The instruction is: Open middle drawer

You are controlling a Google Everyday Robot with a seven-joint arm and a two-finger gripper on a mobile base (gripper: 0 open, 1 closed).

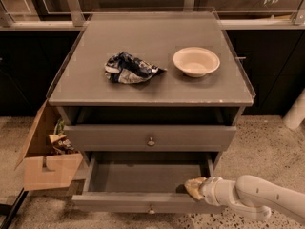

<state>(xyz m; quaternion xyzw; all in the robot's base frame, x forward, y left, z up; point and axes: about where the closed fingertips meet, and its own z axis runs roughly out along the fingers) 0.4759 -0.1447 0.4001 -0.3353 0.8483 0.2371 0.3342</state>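
Note:
The middle drawer (143,202) is pulled well out of the grey cabinet, showing its bare grey interior (143,175) and a small round knob (151,209) on its flat front. My gripper (194,189), tan at the tip on a white arm (257,197), reaches in from the lower right. It sits at the drawer's front right inside corner, against the back of the drawer front. The drawer above (150,137), with a bigger knob (150,140), is closed.
On the cabinet top (152,87) lie a crumpled blue-and-white bag (129,68) and a white bowl (196,61). An open cardboard box (45,161) with clutter stands on the floor at the left. Dark cabinets line the back.

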